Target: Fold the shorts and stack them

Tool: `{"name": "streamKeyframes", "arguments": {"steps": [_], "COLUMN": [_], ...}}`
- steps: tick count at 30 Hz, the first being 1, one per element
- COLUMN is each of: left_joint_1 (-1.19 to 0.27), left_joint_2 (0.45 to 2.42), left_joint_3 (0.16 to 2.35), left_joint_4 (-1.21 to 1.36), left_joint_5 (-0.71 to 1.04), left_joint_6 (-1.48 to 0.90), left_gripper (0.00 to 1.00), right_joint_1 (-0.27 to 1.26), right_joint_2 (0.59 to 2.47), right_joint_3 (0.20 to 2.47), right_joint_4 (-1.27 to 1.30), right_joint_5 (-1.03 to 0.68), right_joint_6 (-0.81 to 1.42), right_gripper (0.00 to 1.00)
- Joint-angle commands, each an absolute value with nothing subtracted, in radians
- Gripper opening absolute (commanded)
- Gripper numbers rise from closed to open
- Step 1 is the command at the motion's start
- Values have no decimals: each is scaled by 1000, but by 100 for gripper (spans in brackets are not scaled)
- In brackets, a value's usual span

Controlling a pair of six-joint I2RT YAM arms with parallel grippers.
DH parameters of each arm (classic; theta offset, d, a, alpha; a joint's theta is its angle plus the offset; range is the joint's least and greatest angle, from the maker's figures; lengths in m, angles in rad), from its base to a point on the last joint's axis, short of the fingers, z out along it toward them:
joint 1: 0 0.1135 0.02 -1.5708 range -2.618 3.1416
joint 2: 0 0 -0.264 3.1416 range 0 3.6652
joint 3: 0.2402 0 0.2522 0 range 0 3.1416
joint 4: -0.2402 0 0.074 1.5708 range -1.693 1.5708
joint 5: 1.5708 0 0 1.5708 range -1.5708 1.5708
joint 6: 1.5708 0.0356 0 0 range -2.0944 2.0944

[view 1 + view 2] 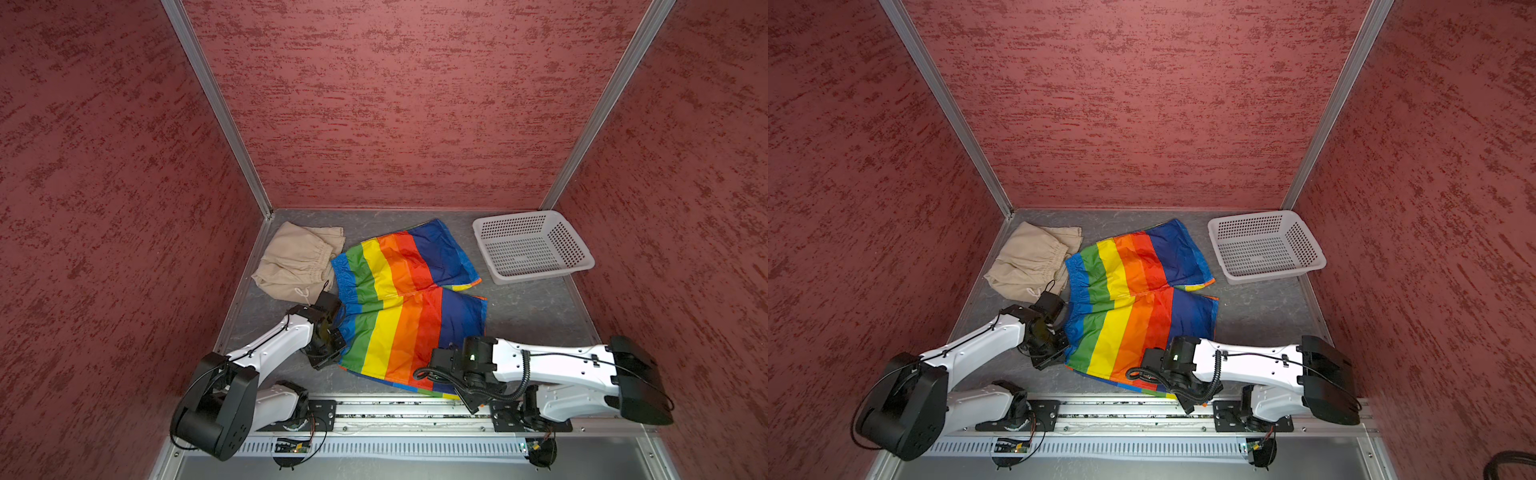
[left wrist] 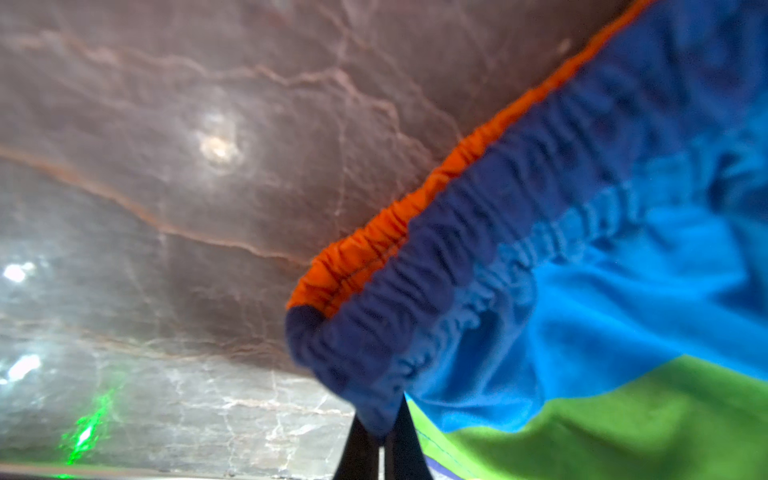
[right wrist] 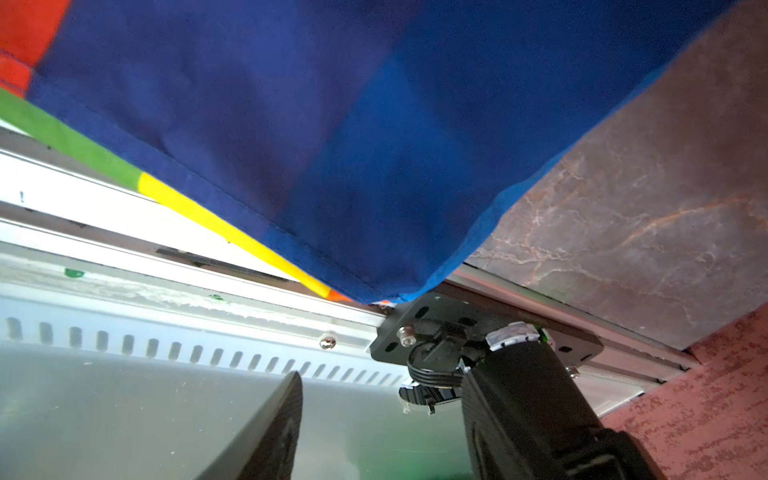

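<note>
Fold and stack, barely begun: the rainbow-striped shorts (image 1: 399, 307) lie spread open and unfolded across the middle of the grey table (image 1: 532, 316), waistband toward the left arm and both legs pointing right, the near hem reaching the metal rail (image 1: 395, 409) at the front edge. The left gripper (image 2: 380, 432) is pinched tight on the gathered navy corner of that waistband, seen close in the left wrist view, while the right gripper (image 3: 386, 386) hangs with its jaws spread and nothing between them, just short of the blue hem corner of the near leg. The beige shorts (image 1: 295, 259) sit in a soft heap at the far left corner of the table, just beside the striped pair's waistband (whether that heap counts as a proper fold cannot be told from here). By the look of things, the striped pair has every fold ahead of it, and no stack exists, since neither pair lies on the other. The white perforated basket (image 1: 565, 245) stands at the far right, just a small gap from the striped pair's far leg, and holds nothing.
</note>
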State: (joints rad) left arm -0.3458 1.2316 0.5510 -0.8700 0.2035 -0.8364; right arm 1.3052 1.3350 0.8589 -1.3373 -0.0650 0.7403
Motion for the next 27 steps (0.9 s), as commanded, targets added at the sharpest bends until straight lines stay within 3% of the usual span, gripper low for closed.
{"name": "streamKeyframes", "arguments": {"steps": [1, 11, 20, 22, 27], "left_joint_1": [-330, -308, -300, -300, -299], "left_joint_2": [1267, 1262, 1261, 1261, 1262], "left_joint_3": [510, 515, 504, 503, 505], "left_joint_4": [-787, -790, -771, -768, -775], "left_joint_5": [170, 191, 217, 221, 227], "left_joint_6": [-825, -812, -813, -813, -811], "left_gripper": [0, 0, 0, 0, 0], "right_joint_1": [1319, 1373, 1372, 1373, 1372], "right_joint_2": [1353, 1434, 1445, 1440, 1383], "right_joint_3": [856, 831, 731, 705, 673], "right_joint_4": [-1326, -1197, -1078, -1049, -1051], "right_joint_5": [-95, -117, 31, 34, 64], "right_joint_6": [752, 751, 794, 824, 900], "right_gripper": [63, 61, 49, 43, 8]}}
